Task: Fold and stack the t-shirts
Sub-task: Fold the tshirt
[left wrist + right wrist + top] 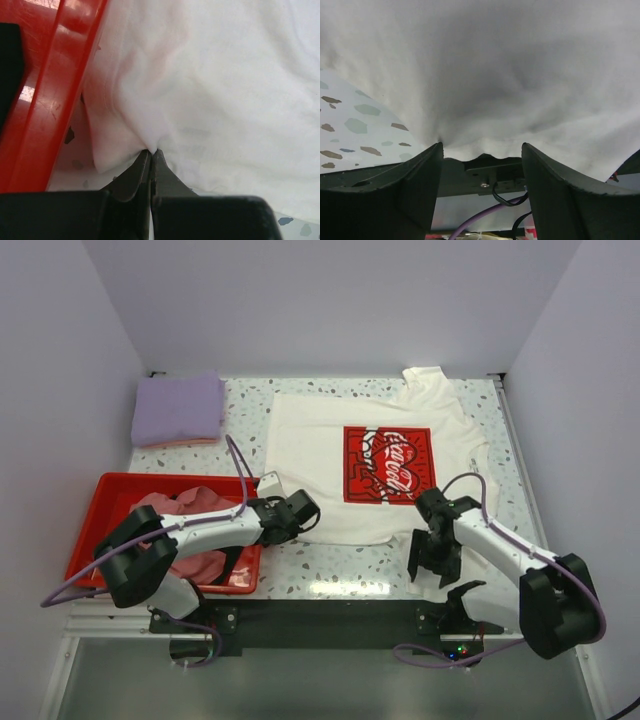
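Item 1. Cream-white t-shirt (310,460): lay spread flat, front up, across the middle and upper right of the overhead frame, collar toward the right, hem toward the left. A red rectangular print (390,462) with white lettering sat on the chest. One sleeve was bunched at the far right corner. The hem was lifted and puckered at its lower left corner.

Item 2. Left claw (295,512): at the lower left corner of that hem, just beside the tray. Seen from the left wrist, the left claw (151,152) was clenched, both fingers pressed together on a pinch of the cream-white t-shirt (225,90), the cloth gathered into folds at the tips.

Item 3. Right claw (425,558): at the near sleeve, lower right of the overhead frame. Seen from the right wrist, the right claw (481,147) stood released, fingers well apart, with the edge of the cream-white t-shirt (495,75) draped across the gap between them and not pinched.

Item 4. Lavender t-shirt (178,408): folded into a rectangle, upper left of the overhead frame, well apart from the spread shirt. A pink edge showed beneath it.

Item 5. Pink t-shirt (190,502): crumpled inside the red tray (100,502), lower left of the overhead frame, partly hidden by the left arm.

Item 6. Bench (340,575): white, speckled surface carrying all of the above; the tray's rim (60,75) touched the shirt's cloth in the left wrist view
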### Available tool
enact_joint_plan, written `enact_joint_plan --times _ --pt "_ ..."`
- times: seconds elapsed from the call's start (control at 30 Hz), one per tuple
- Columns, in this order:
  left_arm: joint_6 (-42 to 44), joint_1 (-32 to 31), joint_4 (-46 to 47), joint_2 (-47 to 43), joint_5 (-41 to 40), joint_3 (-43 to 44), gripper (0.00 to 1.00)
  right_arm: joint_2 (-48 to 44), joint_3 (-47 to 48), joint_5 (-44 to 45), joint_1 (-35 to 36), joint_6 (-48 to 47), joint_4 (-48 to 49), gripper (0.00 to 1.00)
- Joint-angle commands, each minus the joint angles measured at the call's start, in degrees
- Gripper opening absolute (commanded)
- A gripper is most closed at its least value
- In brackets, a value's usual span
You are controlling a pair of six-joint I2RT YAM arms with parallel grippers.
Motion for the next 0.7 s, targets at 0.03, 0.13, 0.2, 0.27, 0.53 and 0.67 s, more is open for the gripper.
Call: enact_joint_plan --times 0.03,0.13,0.2,0.27,0.53,0.67 --pt "1.3 0.2 2.0 -1.5 -0.1 -0.1 0.0 0.5 -2.0 0.3 0.9 3.4 3.0 0.65" --pt "1.1 0.3 1.9 -1.6 -0.3 0.1 0.0 2.7 -1.7 0.8 0.9 3.0 3.9 0.63" --pt "1.0 0.3 2.2 -1.6 -0.6 -0.1 0.0 3.6 -1.5 0.8 0.9 2.9 3.9 0.62" --pt "0.9 0.3 2.2 -1.5 -0.6 -0.1 0.0 4.0 -1.5 0.8 0.9 3.3 4.1 0.61" --pt "1.1 0.4 2.3 -1.3 -0.5 0.2 0.0 5.0 -2.1 2.1 0.9 3.5 7.3 0.23" --pt "1.2 0.4 1.7 -1.5 -0.8 0.6 0.0 4.1 -1.4 3.4 0.9 3.8 8.1 0.09"
